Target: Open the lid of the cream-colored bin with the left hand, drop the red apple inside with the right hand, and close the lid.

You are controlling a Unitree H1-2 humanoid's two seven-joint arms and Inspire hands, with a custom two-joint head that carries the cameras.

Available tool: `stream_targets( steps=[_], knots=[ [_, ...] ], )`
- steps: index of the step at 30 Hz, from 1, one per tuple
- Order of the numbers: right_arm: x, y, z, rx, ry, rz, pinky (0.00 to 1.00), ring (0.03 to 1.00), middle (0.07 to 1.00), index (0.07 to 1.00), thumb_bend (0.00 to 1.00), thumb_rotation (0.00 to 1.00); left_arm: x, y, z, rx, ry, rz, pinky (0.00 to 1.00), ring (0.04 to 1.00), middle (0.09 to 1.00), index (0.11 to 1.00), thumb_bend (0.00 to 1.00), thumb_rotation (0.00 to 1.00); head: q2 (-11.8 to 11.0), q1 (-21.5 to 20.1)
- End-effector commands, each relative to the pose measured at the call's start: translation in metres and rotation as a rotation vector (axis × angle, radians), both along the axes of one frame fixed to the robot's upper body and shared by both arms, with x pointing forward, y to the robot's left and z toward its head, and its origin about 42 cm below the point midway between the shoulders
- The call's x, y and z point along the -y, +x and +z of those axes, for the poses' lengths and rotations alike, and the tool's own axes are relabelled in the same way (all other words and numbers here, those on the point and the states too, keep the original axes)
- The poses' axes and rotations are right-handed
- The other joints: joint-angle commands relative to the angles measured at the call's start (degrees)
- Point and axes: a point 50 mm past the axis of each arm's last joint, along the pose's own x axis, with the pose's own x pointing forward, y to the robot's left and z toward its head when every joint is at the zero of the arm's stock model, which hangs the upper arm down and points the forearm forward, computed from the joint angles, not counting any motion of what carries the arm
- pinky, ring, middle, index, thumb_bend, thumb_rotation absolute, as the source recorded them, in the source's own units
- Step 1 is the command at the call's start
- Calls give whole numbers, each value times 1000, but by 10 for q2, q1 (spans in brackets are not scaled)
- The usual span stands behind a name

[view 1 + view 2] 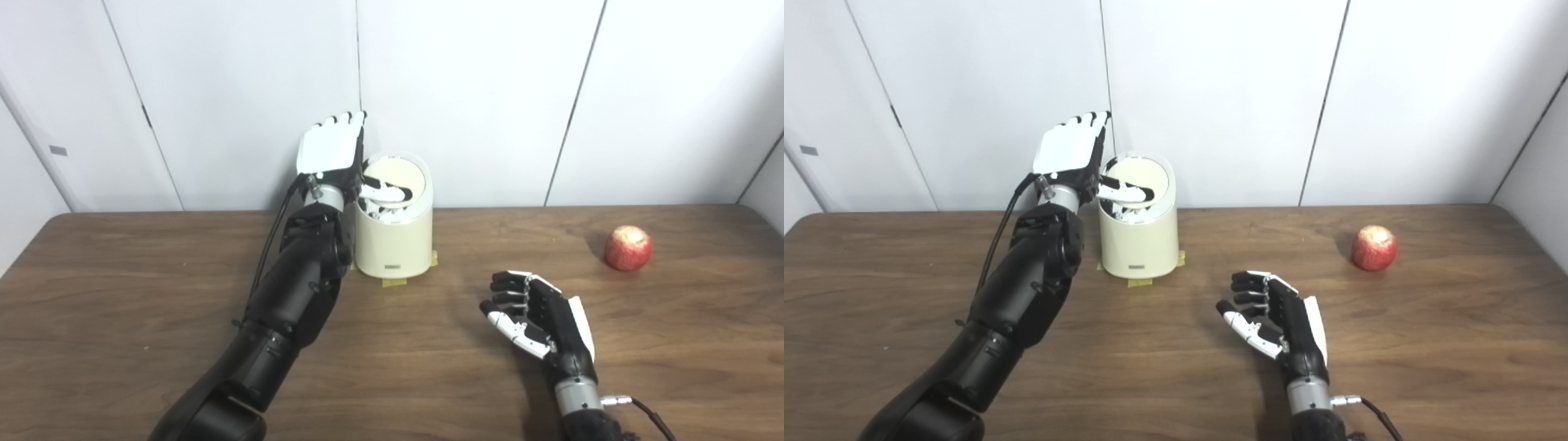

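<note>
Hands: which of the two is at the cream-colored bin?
The left hand, raised flat beside the cream-colored bin with its thumb across the lid. The right hand waits partly closed over the table, between bin and red apple.

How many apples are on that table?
1. The round red apple sits on the brown wooden table at far right, beyond the right hand. Any inside the cream-colored bin would be hidden.

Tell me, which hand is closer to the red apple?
Right. The right hand hovers over the table short of the red apple, not touching it. The left hand is far across, up beside the cream-colored bin.
</note>
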Motion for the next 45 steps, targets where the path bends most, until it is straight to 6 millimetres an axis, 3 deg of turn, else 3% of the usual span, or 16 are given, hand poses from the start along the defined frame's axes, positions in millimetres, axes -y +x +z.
stream_targets(
  steps=[1, 6, 7, 8, 9, 10, 11, 13, 17, 20, 24, 28, 34, 39, 41, 45],
  knots=[
    [-3, 6, 19, 81, 1, 8, 515, 616, 640, 620, 343, 224, -15, 7, 3, 8, 45, 36, 1000, 1000, 1000, 1000, 602, 0, 0, -1],
    [-4, 6, 20, 79, 3, 8, 511, 613, 637, 618, 345, 223, -13, 3, 0, -6, -1, 39, 1000, 1000, 1000, 1000, 597, 0, 1, 1],
    [-3, 6, 20, 78, 10, 8, 513, 615, 640, 620, 344, 225, -11, 2, 2, -12, -54, 37, 1000, 1000, 1000, 1000, 680, 7, 0, 2],
    [-3, 6, 20, 78, 11, 7, 514, 615, 639, 619, 347, 219, -8, -1, 5, -16, -108, 31, 1000, 1000, 1000, 1000, 688, 128, 0, 2],
    [-3, 6, 20, 77, 7, 7, 516, 616, 640, 620, 347, 216, -6, -4, 11, -19, -184, 16, 1000, 1000, 1000, 1000, 646, 343, 1, 1],
    [-3, 6, 20, 76, 3, 7, 518, 616, 641, 621, 343, 223, -5, -7, 16, -18, -245, 2, 1000, 1000, 1000, 1000, 606, 651, 1, 1],
    [-3, 6, 20, 75, 0, 7, 519, 616, 641, 621, 344, 229, -3, -9, 22, -17, -308, -13, 1000, 1000, 1000, 1000, 614, 821, 1, 1],
    [-3, 6, 20, 71, 13, 6, 522, 619, 642, 621, 351, 230, -1, -15, 37, -7, -432, -41, 1000, 1000, 1000, 992, 665, 963, 0, 1],
    [-3, 6, 20, 72, 15, 6, 521, 617, 641, 621, 353, 223, -1, -23, 54, 22, -556, -65, 1000, 1000, 1000, 980, 585, 999, -1, 1],
    [-2, 6, 20, 81, 0, 16, 519, 617, 642, 622, 339, 214, -5, -31, 61, 46, -659, -92, 1000, 1000, 1000, 996, 580, 1000, 0, 1],
    [-3, 5, 21, 77, -10, 12, 518, 618, 641, 621, 340, 213, -12, -56, 63, 166, -766, -166, 1000, 1000, 999, 996, 576, 1000, 3, -3],
    [-1, 5, 22, 77, -8, 10, 511, 614, 642, 622, 337, 215, -20, -84, 56, 277, -829, -219, 1000, 1000, 987, 975, 555, 1000, 5, -2],
    [2, 6, 21, 77, 5, 6, 508, 612, 635, 617, 348, 203, -38, -119, 36, 306, -849, -234, 1000, 1000, 987, 963, 554, 1000, 4, 0],
    [4, 7, 21, 67, -13, 8, 514, 617, 641, 622, 344, 207, -56, -128, 7, 245, -852, -170, 954, 983, 980, 957, 452, 983, 3, 3],
    [3, 8, 20, 65, -7, 11, 519, 618, 641, 622, 351, 209, -62, -124, -1, 209, -808, -132, 970, 991, 994, 964, 529, 898, 1, 1],
    [1, 7, 18, 65, -2, 11, 516, 620, 644, 622, 353, 195, -64, -110, -5, 160, -700, -74, 999, 1000, 1000, 990, 670, 824, 1, 2]
  ],
)
